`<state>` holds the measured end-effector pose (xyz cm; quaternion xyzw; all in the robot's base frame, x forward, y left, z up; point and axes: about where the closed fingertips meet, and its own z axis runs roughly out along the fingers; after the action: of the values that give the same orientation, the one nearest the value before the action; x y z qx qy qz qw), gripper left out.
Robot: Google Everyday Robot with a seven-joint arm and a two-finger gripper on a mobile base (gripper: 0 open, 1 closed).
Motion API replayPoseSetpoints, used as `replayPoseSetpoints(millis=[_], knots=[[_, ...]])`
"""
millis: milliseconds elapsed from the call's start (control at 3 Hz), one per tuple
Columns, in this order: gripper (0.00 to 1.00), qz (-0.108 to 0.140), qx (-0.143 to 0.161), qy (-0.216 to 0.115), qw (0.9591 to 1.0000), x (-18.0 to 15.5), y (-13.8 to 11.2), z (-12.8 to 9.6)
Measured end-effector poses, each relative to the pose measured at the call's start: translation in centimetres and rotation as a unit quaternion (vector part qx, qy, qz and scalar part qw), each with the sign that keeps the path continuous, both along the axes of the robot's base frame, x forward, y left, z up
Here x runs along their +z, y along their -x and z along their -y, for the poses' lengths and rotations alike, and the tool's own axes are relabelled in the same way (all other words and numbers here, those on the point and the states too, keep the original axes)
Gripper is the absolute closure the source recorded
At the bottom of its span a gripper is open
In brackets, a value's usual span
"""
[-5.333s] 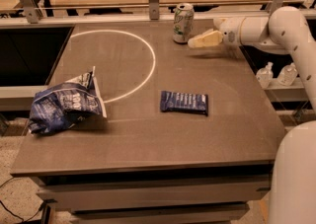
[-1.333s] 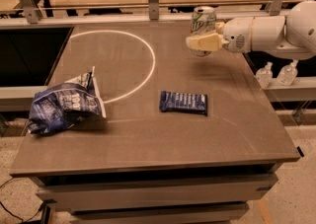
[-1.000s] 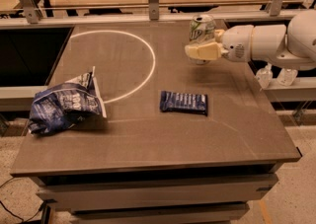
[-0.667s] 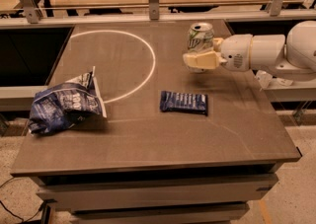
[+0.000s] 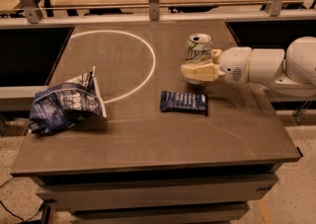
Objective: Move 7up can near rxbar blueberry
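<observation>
**Can held just behind the bar, a short drop from done**

At the near left of the counter (image 5: 148, 139) lies a crumpled blue-and-white chip bag (image 5: 64, 105). Whether anything is inside it cannot be seen.

Towards the middle, the rxbar blueberry (image 5: 183, 102) lies flat with its long axis running left to right. It is well apart from the bag.

Just beyond the bar and slightly to its right, the end effector (image 5: 200, 73) reaches in from the right side. Its pale fingers (image 5: 193, 71) are pinched around the lower body of the 7up can (image 5: 199, 49). The can stands nearly upright with a slight tilt and appears to be held clear of the counter. Its top shows, but the contents cannot be made out.

From the end effector the bar lies toward the camera and a little left, so the can is already close to it. The remaining move looks like lowering the can straight down, or nudging it slightly nearer, without landing on the wrapper.

Farther back on the left, a white circle (image 5: 148, 57) is marked on the counter.
</observation>
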<state>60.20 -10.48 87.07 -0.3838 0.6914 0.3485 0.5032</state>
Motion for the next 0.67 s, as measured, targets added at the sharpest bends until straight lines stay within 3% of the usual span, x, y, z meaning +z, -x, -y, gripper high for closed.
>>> replayPoseSetpoints(millis=[667], knots=[[1.00,-0.020,0.019,0.004,0.9996,-1.22,1.95,-0.28]])
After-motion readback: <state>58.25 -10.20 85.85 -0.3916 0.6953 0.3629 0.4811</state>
